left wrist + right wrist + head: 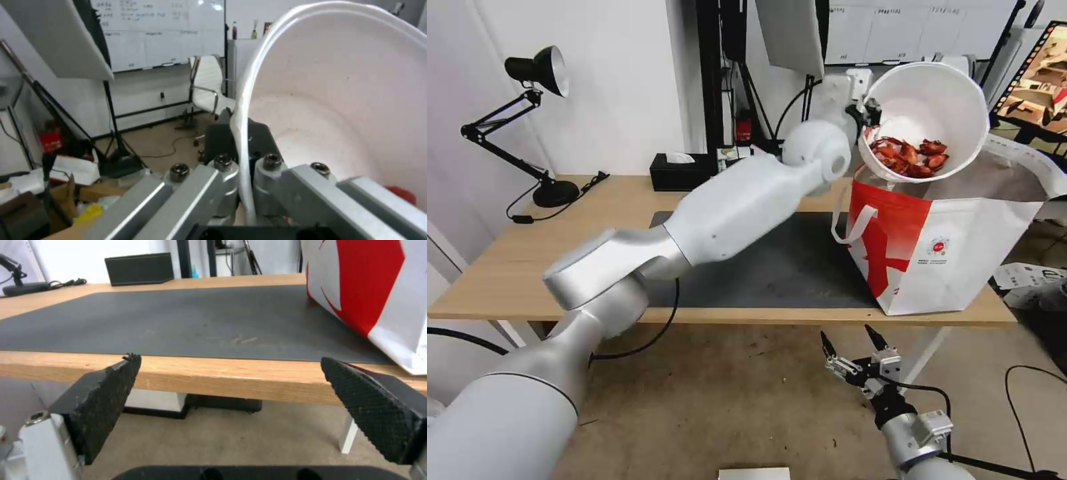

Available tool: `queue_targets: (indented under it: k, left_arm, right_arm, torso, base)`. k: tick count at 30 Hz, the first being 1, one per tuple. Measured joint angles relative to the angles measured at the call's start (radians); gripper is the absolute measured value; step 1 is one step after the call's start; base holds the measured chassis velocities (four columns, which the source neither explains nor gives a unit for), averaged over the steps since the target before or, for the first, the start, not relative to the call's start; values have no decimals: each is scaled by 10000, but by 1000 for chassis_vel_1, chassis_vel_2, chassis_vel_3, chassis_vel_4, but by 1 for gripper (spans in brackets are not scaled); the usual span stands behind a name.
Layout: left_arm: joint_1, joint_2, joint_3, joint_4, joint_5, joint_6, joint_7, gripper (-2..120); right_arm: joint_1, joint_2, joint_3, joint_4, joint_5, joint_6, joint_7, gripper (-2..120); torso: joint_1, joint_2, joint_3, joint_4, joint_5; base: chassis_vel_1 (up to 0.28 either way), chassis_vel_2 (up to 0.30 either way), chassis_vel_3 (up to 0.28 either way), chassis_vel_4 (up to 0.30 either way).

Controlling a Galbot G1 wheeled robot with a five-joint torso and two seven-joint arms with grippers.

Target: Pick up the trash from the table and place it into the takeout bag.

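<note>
Left gripper (868,112) is up high over the far right end of the table (507,267), clamped on the rim of the white bowl (934,100), and the left wrist view shows it plainly: one finger (222,140) outside the wall, the other inside, the thin white rim (242,133) pinched between them. The bowl is tipped hard, its mouth facing the head camera, and the red shells (910,157) are heaped against its lower lip. That lip hangs right over the open top of the bag (960,267); whether it touches the bag's edge is hard to call from here. The bag stands on the right end of the table, part on the grey mat (774,267), red panel and white strap (854,223) facing left, small round logo (938,246) on the white side. The left arm stretches across the mat from the near left to get there. Farther back sit the black tissue box (684,171) at the table's rear edge and the desk lamp (537,120) on the far left corner. Down low, in front of the table's near edge, the right gripper (854,343) hangs with its fingers (104,396) spread wide and nothing between them, pointed at the table edge and the bag's lower corner (400,323).
</note>
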Motion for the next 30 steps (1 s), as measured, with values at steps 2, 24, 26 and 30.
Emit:
queue_targets:
  k: [2,24,26,30]
  left_arm:
    - [11,37,101,-70,3,16,45,0]
    - [128,-6,612,-375,-1467,1354,579,17]
    - [174,27,722,-476,-1593,1523,615,27]
    - [194,10,914,-539,-1619,1701,492,41]
  right_arm:
    - [0,0,0,0,0,0,0,100]
    - [0,0,0,0,0,0,0,100]
    - [0,0,0,0,0,0,1,100]
    - [0,0,0,0,0,0,0,100]
  torso:
    - [0,-1,0,0,-1]
    - [0,0,0,-1,-1]
    - [0,0,0,0,-2]
    - [-1,0,0,0,-2]
  base:
    - [0,0,0,0]
    - [0,0,0,0]
    - [0,0,0,0]
    - [0,0,0,0]
